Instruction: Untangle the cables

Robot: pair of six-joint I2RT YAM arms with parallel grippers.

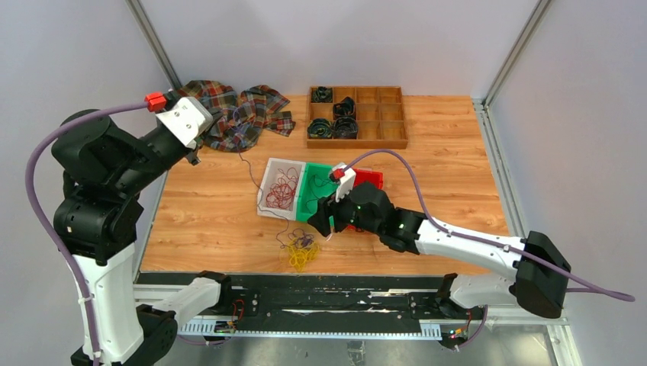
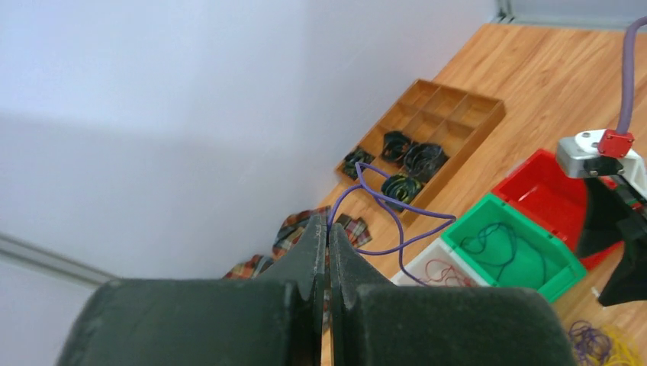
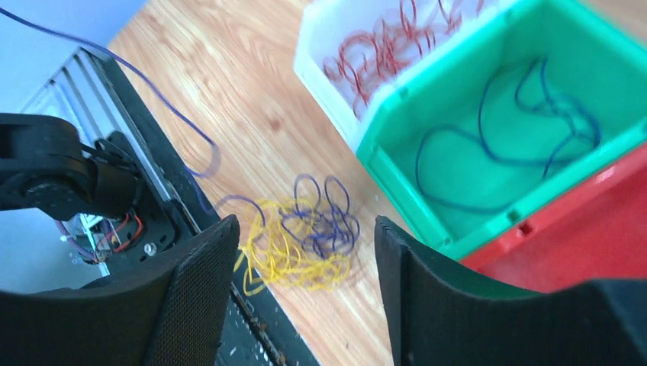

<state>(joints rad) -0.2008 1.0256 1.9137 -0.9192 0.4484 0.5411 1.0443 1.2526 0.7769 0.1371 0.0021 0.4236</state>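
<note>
left claw (image 2: 328, 232) pinches a purple cable (image 2: 358, 165).

We see the left arm (image 1: 107, 175) and right arm (image 1: 465, 242), both black with white shells, lilac hoses (image 2: 629, 76), and red plugs (image 2: 615, 142) beside white wrist housings (image 2: 581, 150).

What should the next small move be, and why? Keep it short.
Probably lower the open right gripper onto the tangle and pin it. The shut left gripper holds a purple cable high, its tail running down into that yellow-purple tangle; pinning should let it pull free.
</note>
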